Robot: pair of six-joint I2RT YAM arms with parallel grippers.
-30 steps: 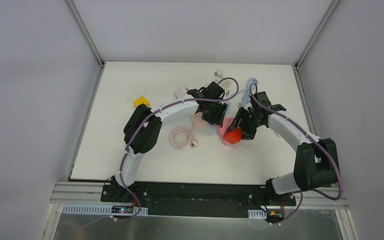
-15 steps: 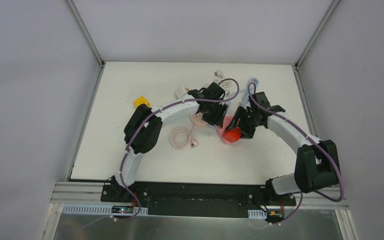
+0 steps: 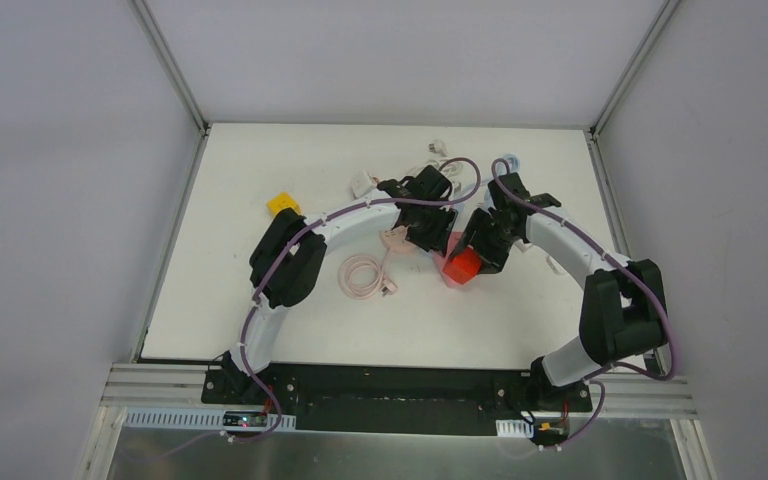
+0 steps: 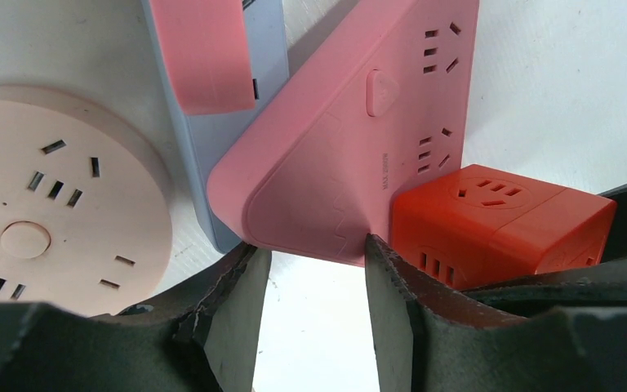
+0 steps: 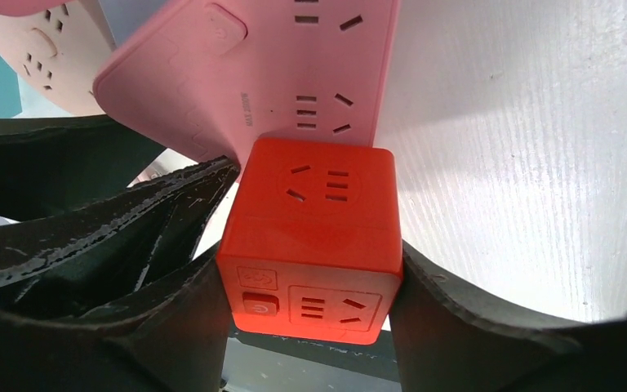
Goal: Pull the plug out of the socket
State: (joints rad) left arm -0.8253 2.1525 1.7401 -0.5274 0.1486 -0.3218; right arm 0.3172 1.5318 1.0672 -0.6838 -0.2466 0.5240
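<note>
The socket is a pink power strip lying mid-table. An orange cube plug sits tight against the strip's edge; its pins are hidden. My right gripper is shut on the cube, one finger pressed on each side. My left gripper is part open, the strip's rounded near corner just beyond its fingertips.
A round pale pink socket and a grey-blue strip lie just left of the pink strip. A coiled pink cable, a yellow block and white plugs lie further off.
My right arm has swung in at the elbow but kept the orange cube in about the same place. The left gripper has stayed by the strip, closing a touch.
</note>
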